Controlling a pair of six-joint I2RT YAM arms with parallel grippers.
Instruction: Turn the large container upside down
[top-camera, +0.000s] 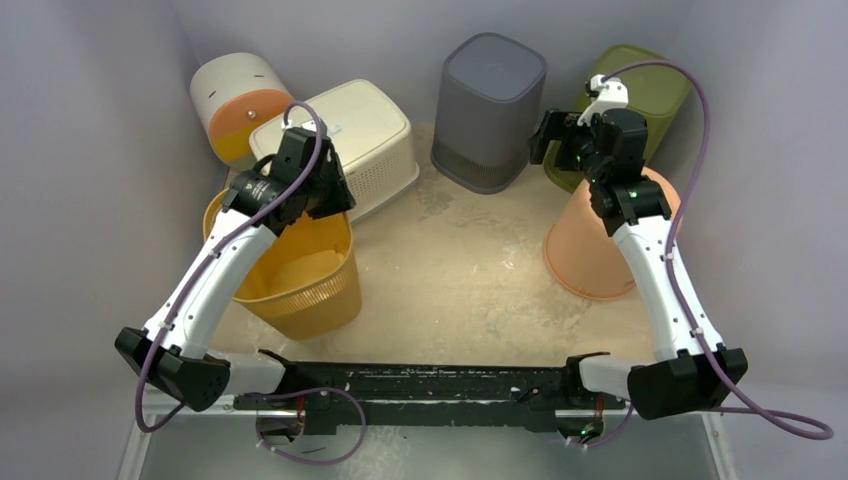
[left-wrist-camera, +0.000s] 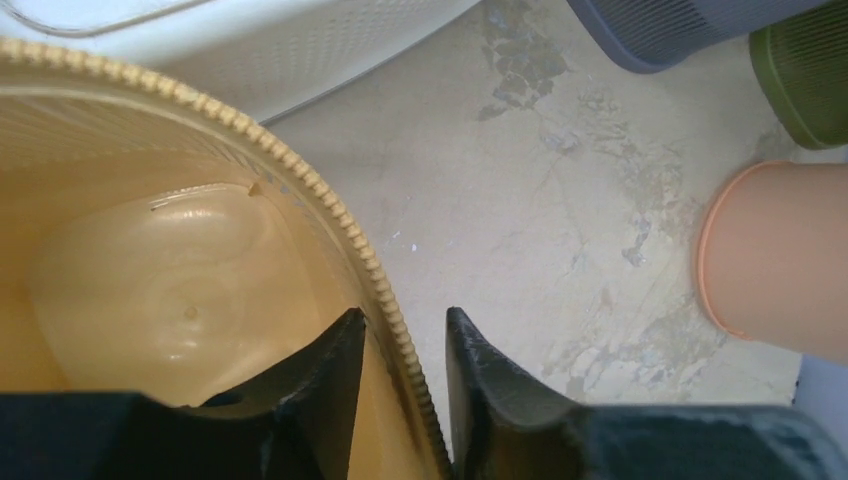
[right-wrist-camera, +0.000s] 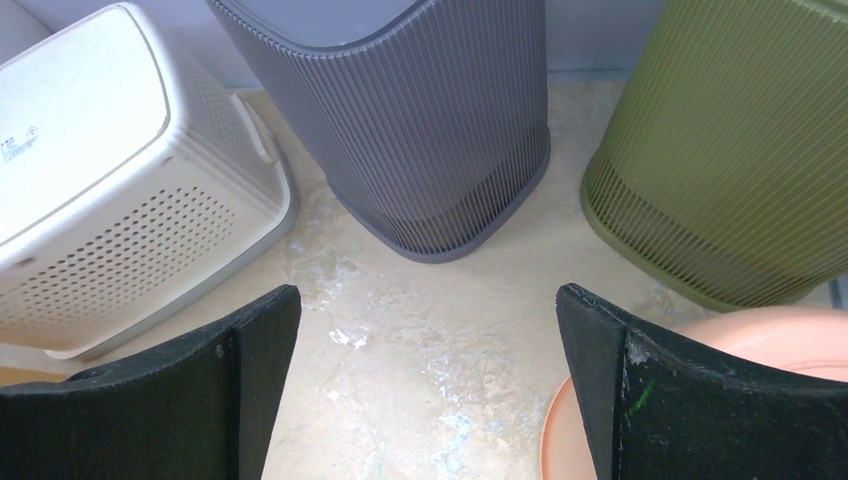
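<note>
Straddling the rim of the yellow basket (left-wrist-camera: 200, 100), your left gripper (left-wrist-camera: 405, 320) has its jaws partly spread. One finger (left-wrist-camera: 320, 380) sits inside the wall and the other (left-wrist-camera: 500, 390) outside. You can see a sliver of gap on each side of the rim, so nothing is pinched. That basket stands upright, mouth up, at about 8 o'clock on the table (top-camera: 460, 260), and its floor shows in the wrist view. Your right gripper (right-wrist-camera: 428, 295) is spread wide and holds nothing, hovering over the tabletop at about 2 o'clock. Just beside it, at 3 o'clock, you have a peach container (top-camera: 590, 250) standing mouth down. Farther out, a white perforated basket (top-camera: 345, 140) lies inverted at 11 o'clock, just beside the yellow one. A grey ribbed bin (top-camera: 490, 105) stands at 12, an olive bin (top-camera: 640, 95) at 1, and a white-and-orange container (top-camera: 240, 100) at 10, in the far corner.
</note>
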